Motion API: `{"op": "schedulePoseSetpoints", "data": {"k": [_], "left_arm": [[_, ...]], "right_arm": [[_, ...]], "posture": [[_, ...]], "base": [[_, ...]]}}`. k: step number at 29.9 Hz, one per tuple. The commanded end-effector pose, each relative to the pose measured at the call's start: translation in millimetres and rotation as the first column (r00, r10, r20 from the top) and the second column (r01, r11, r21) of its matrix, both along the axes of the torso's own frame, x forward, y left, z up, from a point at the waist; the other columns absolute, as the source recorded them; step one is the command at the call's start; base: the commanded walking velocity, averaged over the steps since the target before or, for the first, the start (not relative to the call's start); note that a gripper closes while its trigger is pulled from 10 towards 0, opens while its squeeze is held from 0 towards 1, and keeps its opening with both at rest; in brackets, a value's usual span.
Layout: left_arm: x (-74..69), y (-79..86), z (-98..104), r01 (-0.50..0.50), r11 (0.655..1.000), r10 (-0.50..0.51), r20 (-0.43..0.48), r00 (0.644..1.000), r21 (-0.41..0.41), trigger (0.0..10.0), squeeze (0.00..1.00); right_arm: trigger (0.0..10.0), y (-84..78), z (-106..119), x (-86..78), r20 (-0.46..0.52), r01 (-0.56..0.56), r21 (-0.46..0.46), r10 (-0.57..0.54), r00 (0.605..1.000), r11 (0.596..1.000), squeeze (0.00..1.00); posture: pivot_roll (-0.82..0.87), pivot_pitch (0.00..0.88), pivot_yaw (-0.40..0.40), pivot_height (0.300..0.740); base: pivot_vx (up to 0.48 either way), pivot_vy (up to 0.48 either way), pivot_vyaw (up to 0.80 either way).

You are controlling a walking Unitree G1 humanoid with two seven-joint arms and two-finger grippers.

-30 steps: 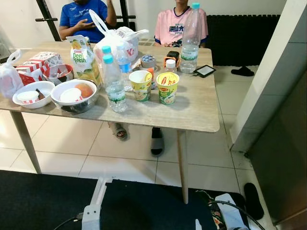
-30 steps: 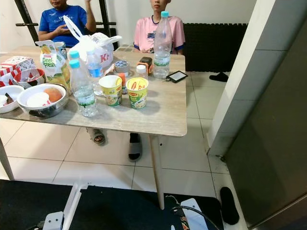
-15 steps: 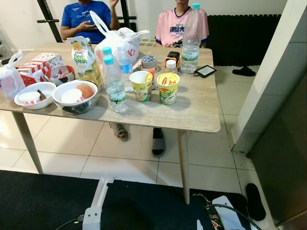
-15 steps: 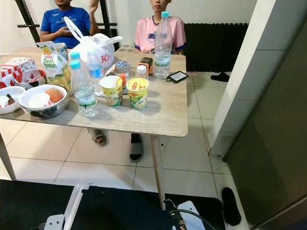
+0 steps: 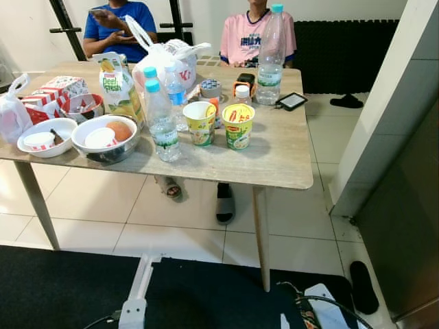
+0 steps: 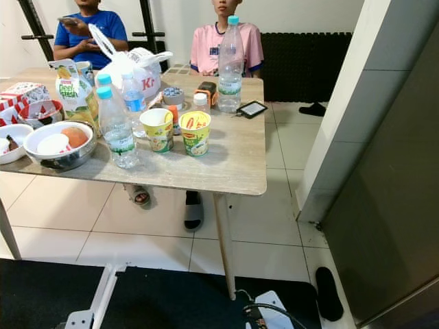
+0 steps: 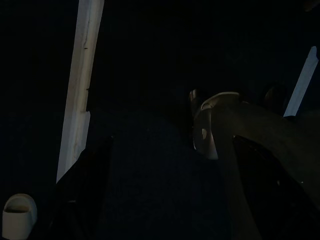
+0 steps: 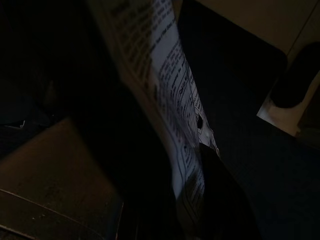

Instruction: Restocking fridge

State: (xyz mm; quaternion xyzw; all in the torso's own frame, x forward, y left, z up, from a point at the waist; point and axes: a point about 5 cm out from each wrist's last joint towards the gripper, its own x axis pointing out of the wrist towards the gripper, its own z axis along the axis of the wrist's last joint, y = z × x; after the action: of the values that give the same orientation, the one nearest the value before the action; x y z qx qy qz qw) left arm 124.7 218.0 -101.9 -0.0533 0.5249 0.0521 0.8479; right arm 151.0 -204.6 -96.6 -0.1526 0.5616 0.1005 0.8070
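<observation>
The groceries stood together on the wooden surface (image 5: 281, 161). Two small water bottles (image 5: 161, 123) with blue caps stood near the front edge, and just beside them were two yellow cup noodles (image 5: 238, 126). A juice carton (image 5: 116, 86) stood behind a metal bowl (image 5: 106, 137) that held an orange fruit and a white tub. A tall water bottle (image 5: 269, 58) stood at the far side, near a phone (image 5: 291, 101) that lay flat. A white plastic bag (image 5: 168, 58) sat in the middle, and red-and-white food boxes (image 5: 58, 92) were at the robot's left.

Two persons sat behind the surface, one in a blue shirt (image 5: 116, 24) and one in a pink shirt (image 5: 254, 34). The floor had pale tiles, with a dark mat (image 5: 68, 288) close to the robot. A dark fridge wall (image 5: 405, 226) rose at the right.

Against the earlier frame, the person in blue now held a phone up. Both wrist views were very dark, so I cannot tell how the jaws of either gripper stood.
</observation>
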Motion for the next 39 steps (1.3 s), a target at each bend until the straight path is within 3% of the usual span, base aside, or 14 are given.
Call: {"op": "schedulePoseSetpoints", "data": {"k": [1, 4, 5, 6, 31, 39], "left_arm": [[-0.6, 0.9, 0, 0.006, 1.0, -0.006, -0.012, 1.0, 0.004, 10.0, 0.0], [-0.4, 0.0, 0, 0.004, 1.0, -0.004, -0.013, 1.0, 0.002, 10.0, 0.0], [-0.9, -0.4, -1, 0.004, 1.0, -0.004, -0.015, 1.0, 0.002, 10.0, 0.0], [-2.0, -0.6, -1, 0.002, 1.0, -0.002, -0.018, 1.0, 0.001, 10.0, 0.0], [-12.4, -0.6, -4, -0.005, 1.0, 0.005, -0.05, 0.999, 0.009, 10.0, 0.0], [-22.3, 7.3, -5, -0.015, 1.0, 0.016, -0.066, 0.998, 0.015, 10.0, 0.0]], "right_arm": [[0.0, 1.3, 3, 8.5, 0.027, -0.022, 0.002, 0.022, 0.999, 1.0, 0.0], [0.0, 4.9, 3, 8.1, 0.02, -0.038, 0.016, 0.037, 0.999, 0.999, 0.0], [2.9, 5.0, 2, 7.5, 0.018, -0.046, 0.005, 0.046, 0.999, 0.999, 0.0], [10.0, 4.7, 2, 6.6, 0.015, -0.051, -0.005, 0.051, 0.999, 0.999, 0.0], [10.0, 8.5, -1, 1.4, -0.005, -0.087, -0.015, 0.087, 0.996, 0.996, 0.0], [10.0, 11.2, -2, -2.2, -0.014, -0.095, -0.013, 0.095, 0.995, 0.995, 0.0]], "posture": [[-0.03, 0.0, 0.03, 0.74], [-0.03, 0.0, 0.031, 0.74], [-0.03, 0.0, 0.031, 0.74], [-0.03, 0.0, 0.031, 0.74], [0.0, 0.0, 0.036, 0.74], [0.0, 0.0, 0.036, 0.74]], "base": [[0.0, 0.0, 0.0], [0.0, 0.0, 0.0], [0.0, 0.0, 0.0], [0.0, 0.0, 0.0], [0.0, 0.0, 0.0], [0.0, 0.0, 0.0]]}}
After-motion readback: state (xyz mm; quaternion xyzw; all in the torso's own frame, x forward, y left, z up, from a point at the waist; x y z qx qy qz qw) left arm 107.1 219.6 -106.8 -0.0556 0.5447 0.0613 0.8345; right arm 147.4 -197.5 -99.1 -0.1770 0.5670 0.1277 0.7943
